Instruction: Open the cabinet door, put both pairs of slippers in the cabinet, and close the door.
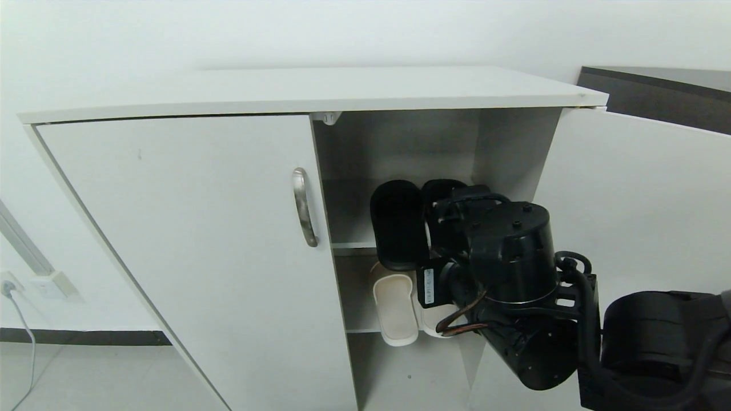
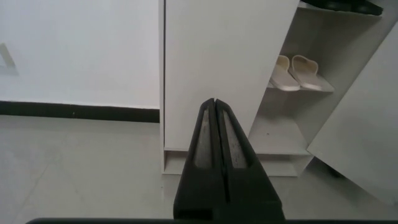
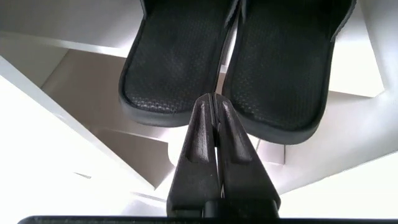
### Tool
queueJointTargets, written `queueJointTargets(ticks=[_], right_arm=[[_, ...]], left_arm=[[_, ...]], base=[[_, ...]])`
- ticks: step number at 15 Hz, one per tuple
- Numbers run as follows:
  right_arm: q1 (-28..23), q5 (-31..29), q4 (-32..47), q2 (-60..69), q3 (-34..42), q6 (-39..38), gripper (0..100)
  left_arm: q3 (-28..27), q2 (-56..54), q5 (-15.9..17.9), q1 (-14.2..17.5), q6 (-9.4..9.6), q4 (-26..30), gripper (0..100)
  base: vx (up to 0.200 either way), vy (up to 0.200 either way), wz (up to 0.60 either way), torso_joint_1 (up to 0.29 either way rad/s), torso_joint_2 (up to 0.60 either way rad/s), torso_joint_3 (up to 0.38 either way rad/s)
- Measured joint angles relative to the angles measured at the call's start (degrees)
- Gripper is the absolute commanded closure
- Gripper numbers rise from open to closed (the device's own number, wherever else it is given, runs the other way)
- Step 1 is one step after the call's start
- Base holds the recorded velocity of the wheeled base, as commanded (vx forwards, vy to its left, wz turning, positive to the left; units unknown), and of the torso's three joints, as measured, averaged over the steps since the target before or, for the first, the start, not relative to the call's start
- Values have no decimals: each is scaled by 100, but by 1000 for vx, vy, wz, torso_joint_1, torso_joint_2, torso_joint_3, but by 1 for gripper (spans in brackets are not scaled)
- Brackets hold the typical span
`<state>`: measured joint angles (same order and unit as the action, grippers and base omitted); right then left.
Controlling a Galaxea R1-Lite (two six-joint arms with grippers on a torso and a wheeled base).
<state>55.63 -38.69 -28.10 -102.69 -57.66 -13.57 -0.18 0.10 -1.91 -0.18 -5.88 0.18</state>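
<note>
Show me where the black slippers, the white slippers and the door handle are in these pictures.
black slippers [image 1: 398,225], head view, middle of the left slipper
white slippers [image 1: 394,308], head view, middle of the left slipper
door handle [image 1: 304,206], head view, middle of the metal bar

Right arm [image 1: 657,337] extended forward from lower right; wrist [image 1: 514,251] angled upward. Right gripper [image 3: 214,99]: fingers pressed together, no gap. Left gripper [image 2: 214,104]: fingers likewise closed flat, pointing forward.
</note>
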Motion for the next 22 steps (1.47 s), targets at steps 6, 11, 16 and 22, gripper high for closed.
queueJointTargets(ticks=[6, 11, 16, 22], right_arm=[[2, 0, -4, -63, 20, -13, 100], [11, 65, -296, -72, 160, 33, 100], [11, 185, -608, -76, 510, 363, 100], [11, 257, -608, -89, 616, 402, 100]], left_arm=[[0, 0, 2, 0, 0, 0, 100], [0, 0, 0, 2, 0, -2, 100], [5, 0, 2, 2, -2, -2, 100], [0, 0, 0, 0, -2, 0, 100]], base=[[-200, 0, 0, -1, 2, 5], [-120, 0, 0, 1, 0, 2], [0, 0, 0, 0, 0, 0], [0, 0, 0, 0, 0, 0]])
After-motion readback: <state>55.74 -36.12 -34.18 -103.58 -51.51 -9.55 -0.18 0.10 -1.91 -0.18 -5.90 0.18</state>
